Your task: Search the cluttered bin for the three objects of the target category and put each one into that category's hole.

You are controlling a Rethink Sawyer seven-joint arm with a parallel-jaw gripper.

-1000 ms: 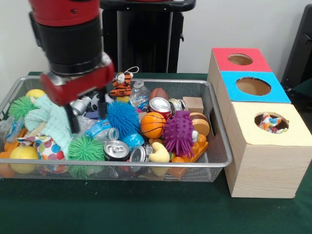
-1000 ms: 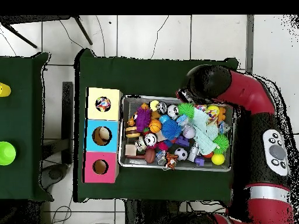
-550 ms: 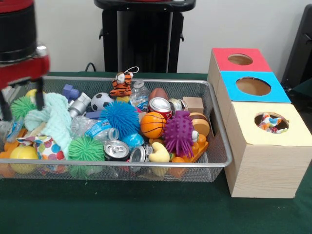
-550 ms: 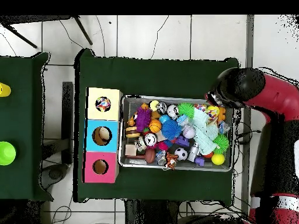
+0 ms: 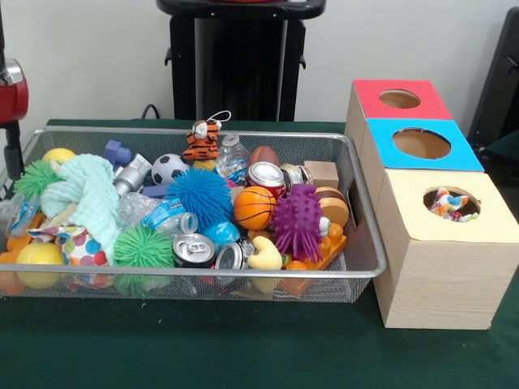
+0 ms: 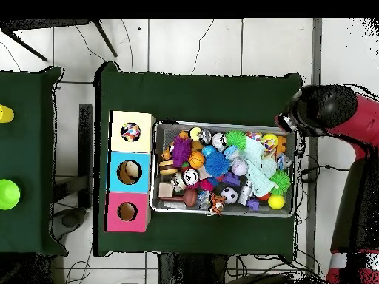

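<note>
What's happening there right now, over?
Gripper beside the wire bin, grip state unclear. Bin crammed with toys. Yellow box's hole holds patterned cloth.

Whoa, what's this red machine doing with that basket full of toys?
A red and black robot arm is sorting a wire mesh bin of toys, cans and balls into three wooden boxes with holes on top. Right now it holds nothing that can be seen; its gripper sits off the bin's end, beside the mint green cloth. The yellow-topped box already shows colourful cloth in its hole. The blue-topped box and red-topped box look empty.
</note>
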